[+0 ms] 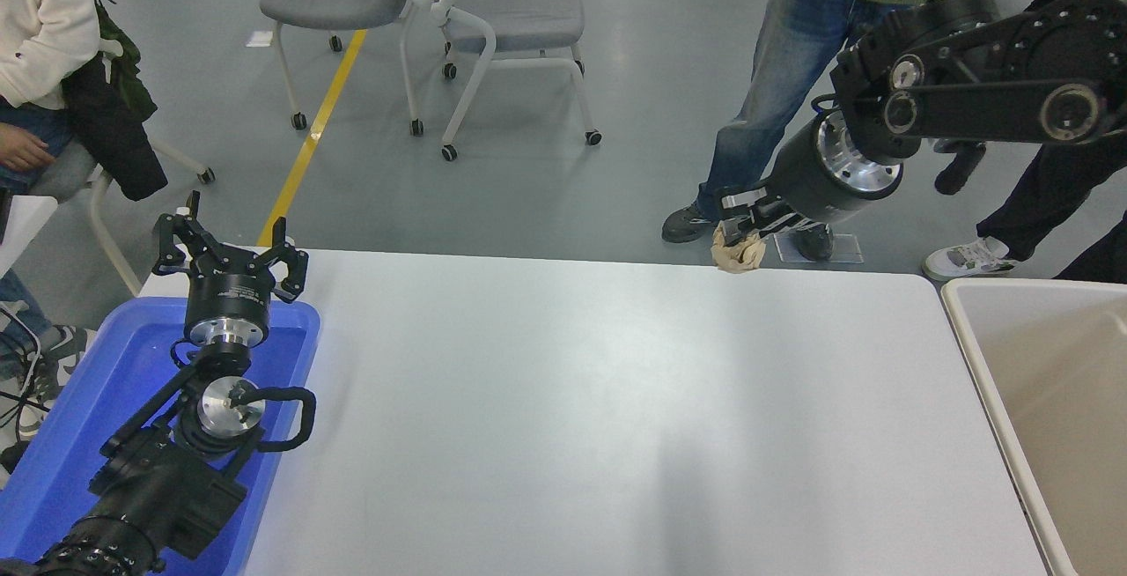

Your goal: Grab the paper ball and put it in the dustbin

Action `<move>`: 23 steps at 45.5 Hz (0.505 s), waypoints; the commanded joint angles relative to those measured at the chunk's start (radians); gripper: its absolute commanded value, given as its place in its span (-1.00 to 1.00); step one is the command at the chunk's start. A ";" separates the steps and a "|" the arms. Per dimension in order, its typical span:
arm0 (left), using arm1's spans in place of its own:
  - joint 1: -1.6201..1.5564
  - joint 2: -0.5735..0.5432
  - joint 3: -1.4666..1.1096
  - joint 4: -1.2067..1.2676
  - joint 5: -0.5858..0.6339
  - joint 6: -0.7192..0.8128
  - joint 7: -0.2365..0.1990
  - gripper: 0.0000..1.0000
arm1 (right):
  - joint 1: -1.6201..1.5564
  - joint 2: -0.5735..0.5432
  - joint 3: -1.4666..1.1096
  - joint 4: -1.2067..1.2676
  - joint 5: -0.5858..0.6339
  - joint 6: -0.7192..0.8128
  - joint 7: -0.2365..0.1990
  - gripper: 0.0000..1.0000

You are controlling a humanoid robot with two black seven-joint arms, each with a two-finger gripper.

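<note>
Right claw [738,222] closed tight on the paper ball [738,252], held up in the air over the far edge of the bench [616,400]. Dustbin [968,329] at the right side, well apart from the ball. Left claw [231,252] spread open, holding nothing, above the blue tub [106,382]

I can read almost nothing here. The one legible mark is a dark "9" on the white sweatshirt [44,21] of the person seated past the table's far left corner. My left wrist [227,299] carries a small pale label on its black housing, over the blue tub, but the print is too fine to make out.
</note>
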 commanded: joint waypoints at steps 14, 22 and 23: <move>0.001 0.000 0.000 0.000 0.000 0.000 0.000 0.98 | 0.004 -0.409 -0.102 -0.011 0.050 -0.552 -0.139 -1.00; -0.001 0.000 0.000 0.000 0.000 0.000 0.000 0.98 | -0.183 -0.603 0.023 -0.119 0.052 -0.786 -0.139 -1.00; -0.001 0.000 0.000 0.000 0.000 0.000 0.000 0.98 | -0.219 -0.627 0.057 -0.142 0.053 -0.803 -0.139 -1.00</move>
